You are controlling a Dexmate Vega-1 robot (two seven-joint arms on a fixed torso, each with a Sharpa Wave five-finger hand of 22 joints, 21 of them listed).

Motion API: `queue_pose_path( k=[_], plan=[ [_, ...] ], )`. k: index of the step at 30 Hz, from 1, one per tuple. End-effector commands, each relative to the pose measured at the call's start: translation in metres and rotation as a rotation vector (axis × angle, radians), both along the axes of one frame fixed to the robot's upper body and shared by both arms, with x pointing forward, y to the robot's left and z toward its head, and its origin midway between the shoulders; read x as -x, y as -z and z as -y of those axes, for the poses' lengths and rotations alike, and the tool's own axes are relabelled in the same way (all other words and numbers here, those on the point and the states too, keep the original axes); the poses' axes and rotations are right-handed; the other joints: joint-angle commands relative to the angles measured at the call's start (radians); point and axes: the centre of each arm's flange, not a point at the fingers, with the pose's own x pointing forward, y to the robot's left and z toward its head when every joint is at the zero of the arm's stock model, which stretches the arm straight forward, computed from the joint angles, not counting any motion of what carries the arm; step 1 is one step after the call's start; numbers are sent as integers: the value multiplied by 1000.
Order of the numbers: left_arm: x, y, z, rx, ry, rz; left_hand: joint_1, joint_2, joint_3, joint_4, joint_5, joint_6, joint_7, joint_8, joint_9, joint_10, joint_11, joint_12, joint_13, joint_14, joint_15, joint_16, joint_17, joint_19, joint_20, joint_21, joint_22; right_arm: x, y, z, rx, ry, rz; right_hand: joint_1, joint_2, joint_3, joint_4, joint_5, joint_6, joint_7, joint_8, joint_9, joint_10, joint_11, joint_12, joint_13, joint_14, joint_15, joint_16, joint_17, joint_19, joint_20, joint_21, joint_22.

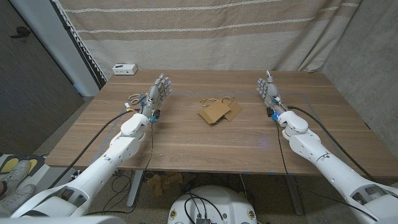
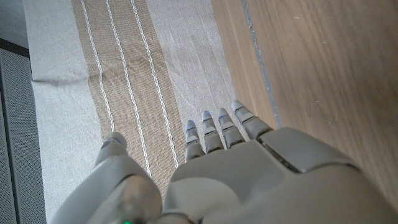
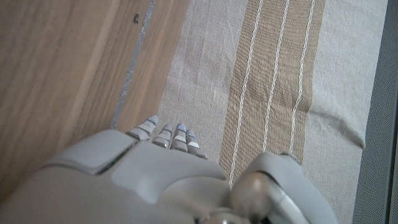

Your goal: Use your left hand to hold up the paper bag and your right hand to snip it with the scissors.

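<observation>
Nothing of the task looks started. Your left hand (image 1: 157, 93) stands over the left side of the surface (image 1: 186, 140), fingers apart and reaching toward the far edge, holding nothing. Your right hand (image 1: 268, 92) mirrors it on the right side, fingers likewise apart and empty. Between them, toward the far middle, the paper bag (image 1: 216, 112) lies on the surface, well apart from both hands. You have yet to lift it and to take up the scissors. The pale, looped things (image 1: 132, 99) near the far left edge, just beside your left hand, may be the scissors; they are too small to tell. A small white box (image 1: 124, 68) sits at the far left corner.
</observation>
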Motion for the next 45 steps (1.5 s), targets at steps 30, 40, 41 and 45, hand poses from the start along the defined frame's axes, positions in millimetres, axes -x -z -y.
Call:
queue_pose_path(
  k=[30, 40, 41, 45],
  plan=[
    [12, -4, -13, -51, -115, 53, 26, 1, 8, -11, 14, 12, 4, 1, 0, 4, -27, 10, 2, -99, -137, -6, 1, -29, -153, -2, 1, -5, 1, -4, 34, -8, -5, 0, -6, -13, -1, 3, -24, 4, -8, 4, -36, 9, -6, 3, -57, -9, -9, 5, -47, -18, -8, 5],
    [25, -12, -33, -129, -235, 79, -1, -20, -14, -2, 15, 16, 13, 0, -1, 22, -11, 19, 1, -74, -133, 4, 2, 18, -131, 14, 1, -8, 2, -7, 31, -10, -6, -1, -7, -15, 0, 3, -25, 3, -8, 4, -37, 5, -5, 3, -60, -10, -7, 5, -51, -20, -8, 5],
    [26, -13, -35, -127, -239, 81, -2, -20, -14, -2, 15, 16, 14, 0, -1, 23, -11, 20, 1, -74, -133, 4, 2, 17, -131, 14, 1, -8, 2, -7, 32, -9, -7, -1, -7, -15, 0, 3, -25, 2, -7, 4, -38, 5, -5, 3, -60, -10, -7, 5, -51, -20, -7, 5],
    [26, -15, -41, -147, -253, 86, -5, -22, -17, -1, 16, 16, 15, 0, -1, 23, -12, 20, 1, -74, -133, 3, 2, 17, -132, 13, 1, -7, 0, -11, 39, -4, -5, -2, -7, -15, 0, 3, -25, 2, -7, 4, -38, 6, -5, 3, -60, -10, -5, 4, -52, -20, -7, 5]
  ],
)
